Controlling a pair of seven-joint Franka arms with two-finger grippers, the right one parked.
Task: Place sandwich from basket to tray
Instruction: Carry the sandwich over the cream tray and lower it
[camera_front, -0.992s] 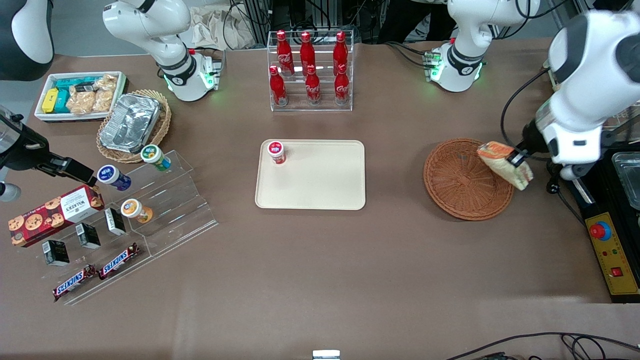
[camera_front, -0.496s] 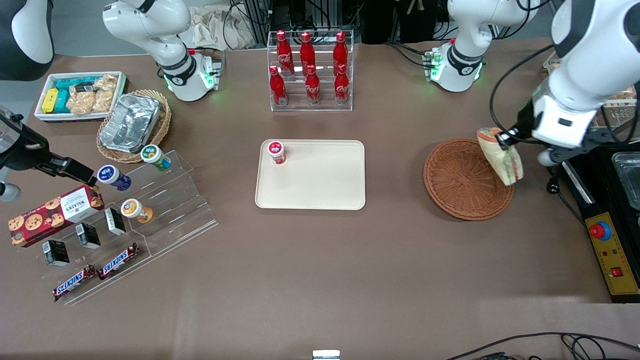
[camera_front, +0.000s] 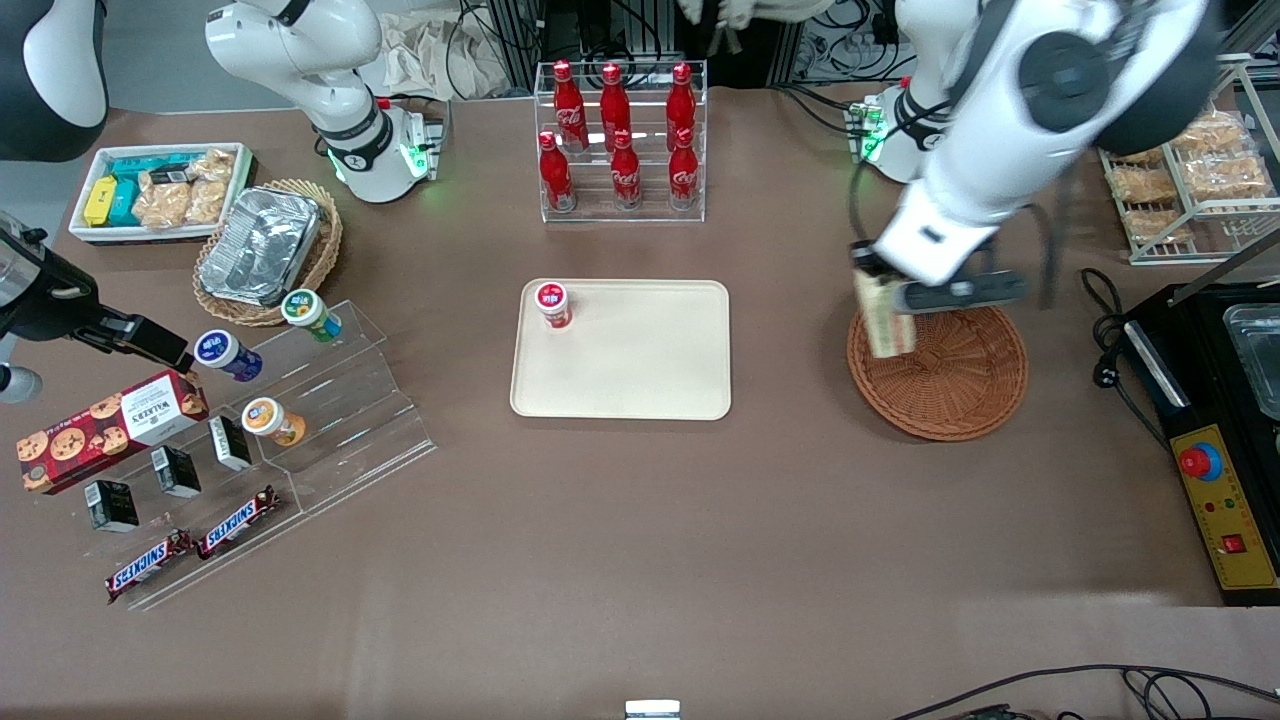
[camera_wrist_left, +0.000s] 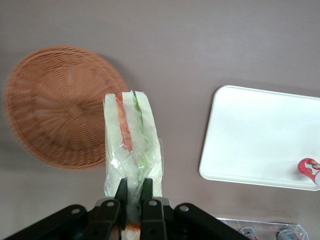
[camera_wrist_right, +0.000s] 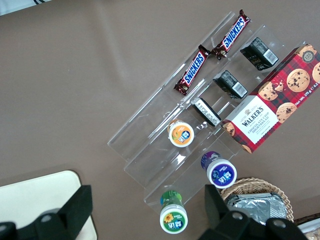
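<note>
Sandwich (camera_wrist_left: 131, 145) clamped between fingers of left gripper (camera_wrist_left: 134, 192) — held aloft over rim of reddish-brown basket (camera_front: 950, 385), at edge nearest tray (camera_front: 640, 370). Red-capped jar (camera_front: 552, 303) seated in tray corner — bare table between.

White arm, black gripper (camera_wrist_left: 133, 196)

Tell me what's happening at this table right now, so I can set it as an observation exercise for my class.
The working left arm's pincer is shut on a clear-wrapped sandwich and holds it in the air above the edge of the reddish-brown wicker basket that faces the tray. The basket has nothing in it. The cream tray, toward the middle of the table, holds only a small red-lidded bottle near one corner. The sandwich has not yet reached the tray.
</note>
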